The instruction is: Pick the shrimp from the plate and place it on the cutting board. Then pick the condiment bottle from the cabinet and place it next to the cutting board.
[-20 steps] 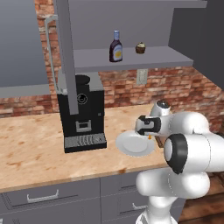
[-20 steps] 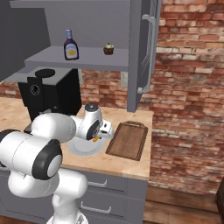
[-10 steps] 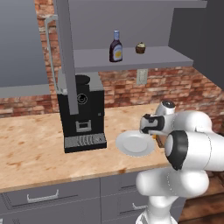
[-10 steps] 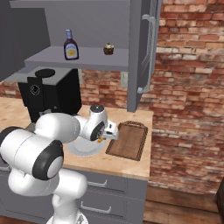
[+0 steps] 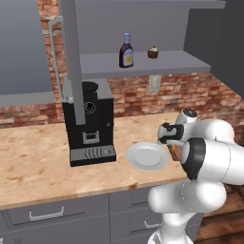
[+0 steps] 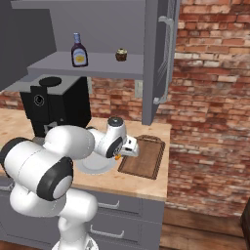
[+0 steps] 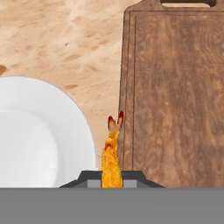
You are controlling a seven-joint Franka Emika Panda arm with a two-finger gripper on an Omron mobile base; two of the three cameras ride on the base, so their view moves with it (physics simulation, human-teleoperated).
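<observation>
Between the round white plate and the dark brown wooden cutting board, the pincer (image 7: pixel 111 175) is clenched on the small orange shrimp (image 7: pixel 112 153), which pokes out beyond the finger tips with its forked tail pointing away from the hand. The shrimp hangs over the narrow strip of mottled tan desk (image 7: pixel 57 48) that separates the plate (image 7: pixel 39 135) from the cutting board (image 7: pixel 175 92) (right at the board's raised edge, seen from the hand). From the right base view, the pincer (image 6: pixel 128 148) sits low at the board's near-left side, an orange speck showing under it. The plate looks bare. Further back on the desk stands a black coffee machine (image 5: pixel 89 125). Above, on the grey cabinet's (image 5: pixel 143 62) shelf, the dark purple-brown condiment bottle (image 5: pixel 126 51) with yellow-white label and blue cap stands upright, near a small brown cupcake (image 5: pixel 152 52).
</observation>
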